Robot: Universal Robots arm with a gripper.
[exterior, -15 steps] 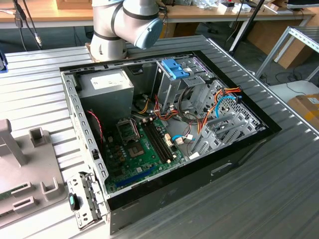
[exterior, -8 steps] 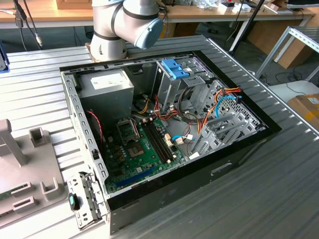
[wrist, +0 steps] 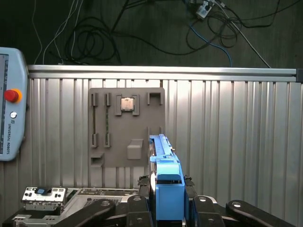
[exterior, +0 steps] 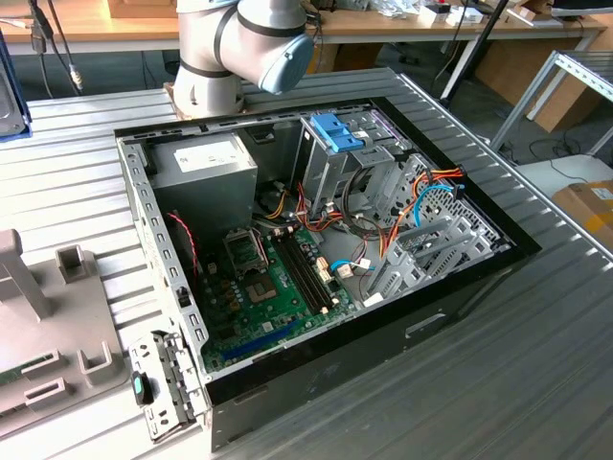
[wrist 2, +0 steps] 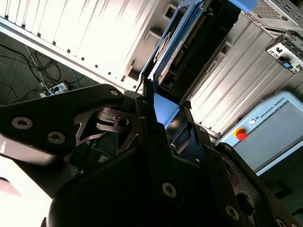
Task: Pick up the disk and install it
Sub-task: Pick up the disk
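The pincer [wrist: 168, 189] is clamped on the disk [wrist: 162, 149], its black fingers [wrist: 143, 190] pressed to both sides of the light blue plastic bracket. The disk stands edge-on, held off the ribbed aluminium table [wrist: 236, 142]. On the table lie a flat grey tray [wrist: 116, 146] with a square chip [wrist: 127, 104], and a pendant [wrist: 9, 118] with a red button. In the second wrist view the disk's dark face seems to carry a pale label. In the exterior view the open black case [exterior: 383, 355] holds a green board [exterior: 278, 287], a grey metal box [exterior: 206, 172] and a cage [exterior: 330, 158], with wires [exterior: 421, 206] tangled between them.

The disk [wrist: 161, 151] in pincer [wrist: 166, 182], fixture plate [wrist: 118, 135] beyond
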